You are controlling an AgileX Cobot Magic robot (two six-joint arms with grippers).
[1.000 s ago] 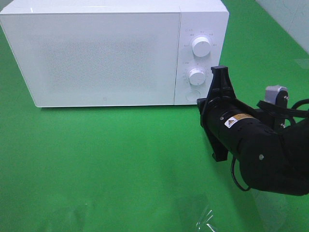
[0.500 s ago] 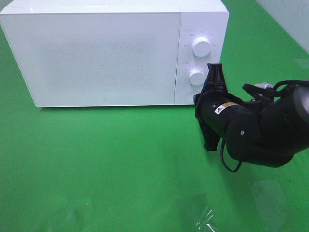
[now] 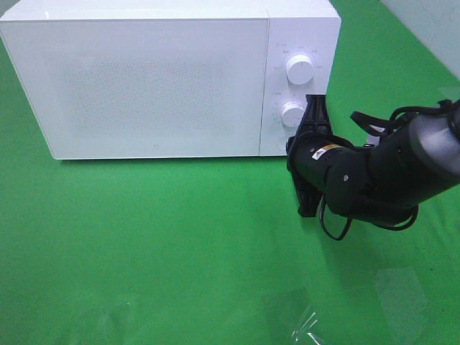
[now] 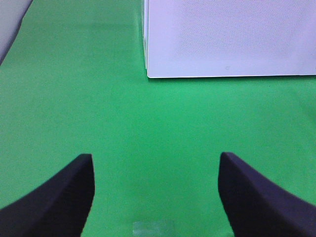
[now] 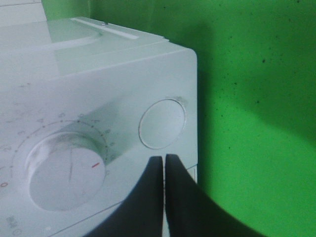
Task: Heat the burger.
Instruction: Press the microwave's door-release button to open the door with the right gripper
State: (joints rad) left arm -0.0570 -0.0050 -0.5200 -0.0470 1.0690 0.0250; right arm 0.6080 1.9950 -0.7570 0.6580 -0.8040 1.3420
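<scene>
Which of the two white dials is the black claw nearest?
The lower knob, above the round button; the upper knob sits farther from the right gripper.

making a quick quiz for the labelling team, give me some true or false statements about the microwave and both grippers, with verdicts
1. The microwave has its door closed. True.
2. The right gripper has its jaws wide apart. False: they are pressed together.
3. The right gripper's tips are close to the round button on the control panel. True.
4. The left gripper holds the burger. False: it is open and empty over the green cloth; no burger is in view.
</scene>
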